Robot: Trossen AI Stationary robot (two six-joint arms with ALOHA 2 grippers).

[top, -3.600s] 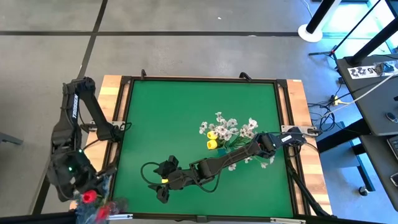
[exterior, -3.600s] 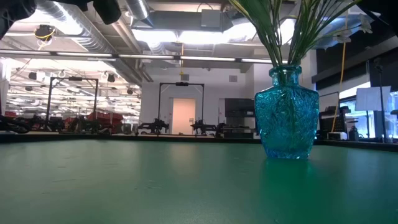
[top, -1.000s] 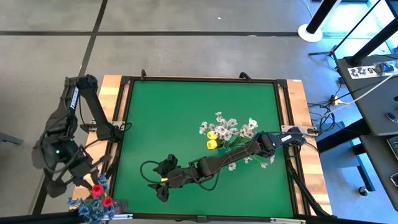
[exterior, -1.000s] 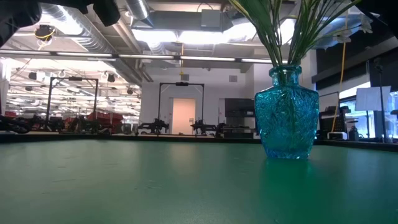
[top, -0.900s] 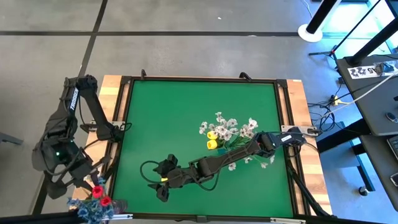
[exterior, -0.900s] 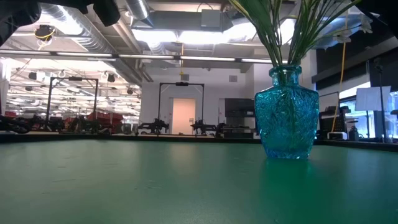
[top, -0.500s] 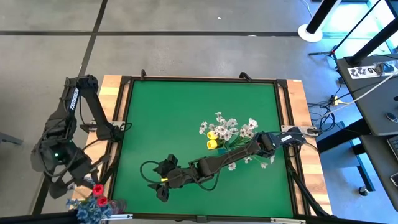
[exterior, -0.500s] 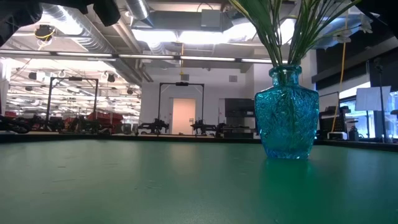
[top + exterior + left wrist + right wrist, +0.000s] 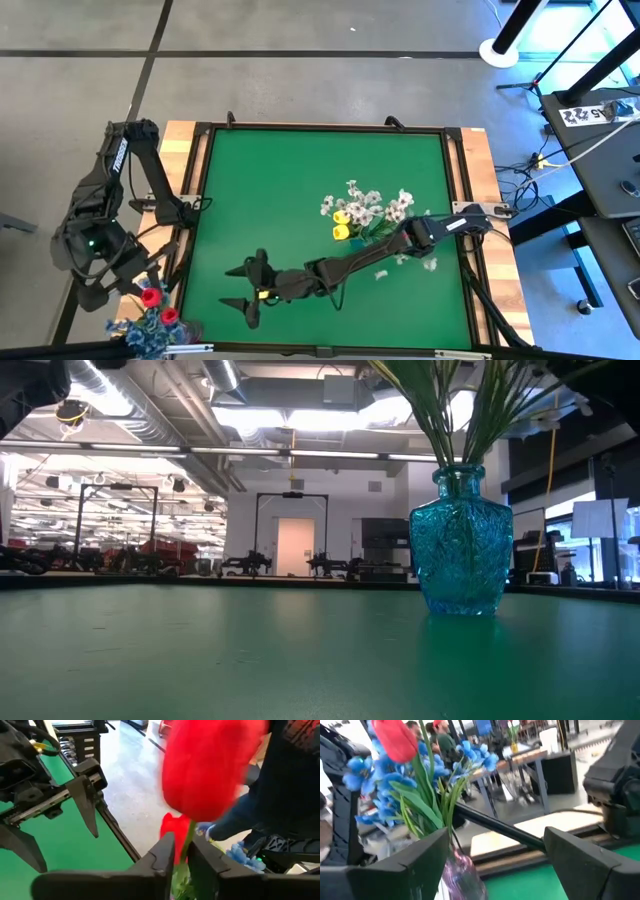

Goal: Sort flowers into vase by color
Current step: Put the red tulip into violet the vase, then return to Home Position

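Note:
My left gripper (image 9: 143, 292) is off the table's near left corner, shut on a red tulip (image 9: 210, 765). A second red tulip (image 9: 168, 316) and a bunch of blue blossoms (image 9: 140, 332) stand beside it in a pale vase (image 9: 462, 870). My right gripper (image 9: 238, 287) reaches across the green table toward that corner, open and empty, its fingers (image 9: 590, 860) spread wide in front of that vase. A teal glass vase (image 9: 461, 540) stands right of the table's middle. It holds yellow tulips (image 9: 341, 224) and white blossoms (image 9: 365, 205). My left gripper pinches the red tulip's green stem (image 9: 186, 840) between its two fingers, just below the head. The fingers lie across the stem. The head stands above the fingers. The fingers hide the stem's lower part, so where it ends cannot be told.
The right arm (image 9: 380, 250) reaches high above the table, from the right edge past the teal vase. The table's raised dark frame (image 9: 195, 200) and wooden border run along its left side. A person's dark sleeve (image 9: 280, 795) shows beyond the tulip.
My right gripper has gone a little toward the table's near left corner, and the arm has stretched out higher over the table. Its dark shape still shows at the top left of the low view.

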